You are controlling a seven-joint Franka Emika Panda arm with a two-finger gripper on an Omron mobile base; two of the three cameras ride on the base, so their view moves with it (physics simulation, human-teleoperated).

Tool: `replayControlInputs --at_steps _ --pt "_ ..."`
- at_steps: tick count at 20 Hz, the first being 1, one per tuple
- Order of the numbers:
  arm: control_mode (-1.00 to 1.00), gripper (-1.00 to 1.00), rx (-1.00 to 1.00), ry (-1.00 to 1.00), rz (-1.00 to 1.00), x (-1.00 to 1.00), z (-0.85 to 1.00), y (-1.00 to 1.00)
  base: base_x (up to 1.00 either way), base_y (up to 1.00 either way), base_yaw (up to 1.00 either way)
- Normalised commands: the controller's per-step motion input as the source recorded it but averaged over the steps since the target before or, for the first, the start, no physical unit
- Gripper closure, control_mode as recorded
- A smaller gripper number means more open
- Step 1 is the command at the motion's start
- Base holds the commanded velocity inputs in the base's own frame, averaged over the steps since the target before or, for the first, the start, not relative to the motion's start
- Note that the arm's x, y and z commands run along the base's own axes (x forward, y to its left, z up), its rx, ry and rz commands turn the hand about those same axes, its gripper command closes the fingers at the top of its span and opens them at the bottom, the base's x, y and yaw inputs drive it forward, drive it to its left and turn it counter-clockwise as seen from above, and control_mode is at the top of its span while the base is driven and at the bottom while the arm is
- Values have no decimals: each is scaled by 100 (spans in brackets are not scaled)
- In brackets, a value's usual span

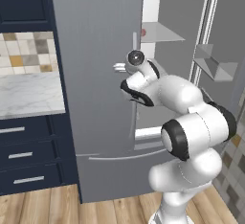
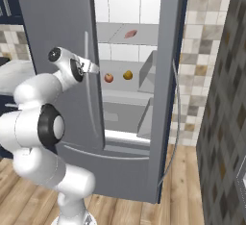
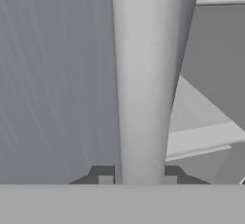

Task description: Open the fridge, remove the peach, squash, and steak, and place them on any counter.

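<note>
The gripper [image 3: 136, 177] is set on the long handle [image 3: 143, 79] of the fridge [image 1: 95, 74]: in the hand view the pale bar runs straight up from between the two fingertips [image 3: 104, 176], one tip on each side of it, so the fingers are taken to be closed around the handle, though actual contact cannot be confirmed. The handle's long axis lies along the door, crosswise to the fingers' closing direction.

The left door [image 2: 57, 36] being held is not fully swung out, while the right door [image 2: 166, 75] already stands open and the white interior is exposed. In the right base view the peach [image 2: 109, 78] and the squash [image 2: 128, 75] are seen side by side on a middle shelf, just past the hand on its far side and slightly below it, the peach being the nearer of the two. The steak [image 2: 130, 34] lies flat on the shelf above, higher than the hand and deeper in.

The counter [image 1: 28, 94] lies on the other side of the held door from the food, well away from the hand.

The coming move is judged to hinge on the handle running between the fingers: a pull square to that axis would swing the door clear of the shelves.
</note>
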Motion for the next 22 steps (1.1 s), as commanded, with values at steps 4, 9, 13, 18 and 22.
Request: replayControlInputs --at_steps 4,9,13,18,22 --pt "-100 100 -10 -5 0 -93 -22 94 0 0 0" --pt "-100 100 -24 -19 0 -100 -22 100 0 0 0" --pt "-100 100 -27 -27 0 -100 -13 100 0 0 0" --pt "-100 100 -30 -36 0 -100 -17 100 0 0 0" --pt "-100 100 -18 -18 -5 -89 8 100 0 0 0"
